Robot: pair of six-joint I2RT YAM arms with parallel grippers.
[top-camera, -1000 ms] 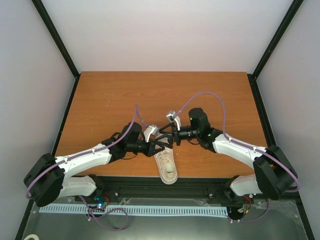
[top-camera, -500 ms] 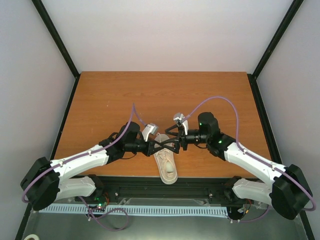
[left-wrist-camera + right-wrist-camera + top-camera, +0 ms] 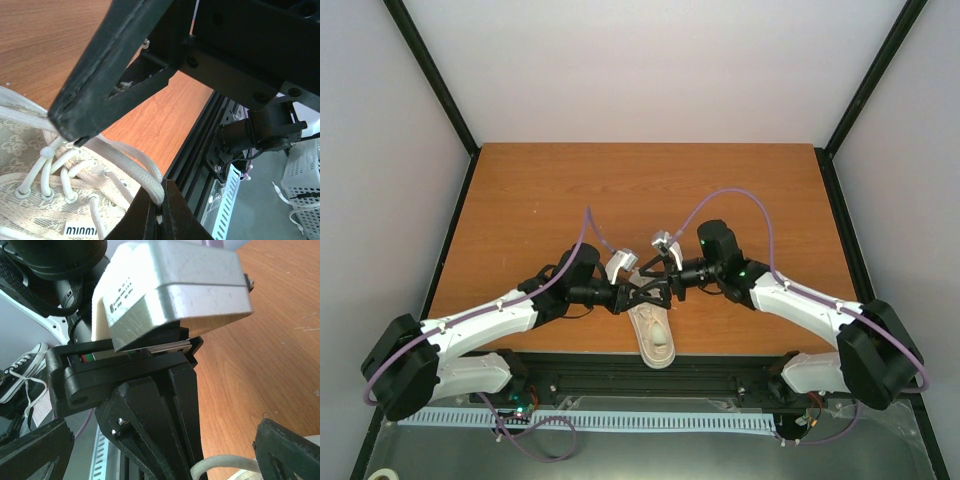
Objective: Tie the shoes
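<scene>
While the left fingers (image 3: pixel 141 220) pinch a lace (image 3: pixel 146 176) above the sneaker (image 3: pixel 658 340), the right fingers (image 3: pixel 289 450) gape wide.

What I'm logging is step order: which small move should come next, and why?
Probably close the right gripper on the lace: its fingers stand open with it showing between them, while the left gripper is shut on a loop above the shoe.
</scene>
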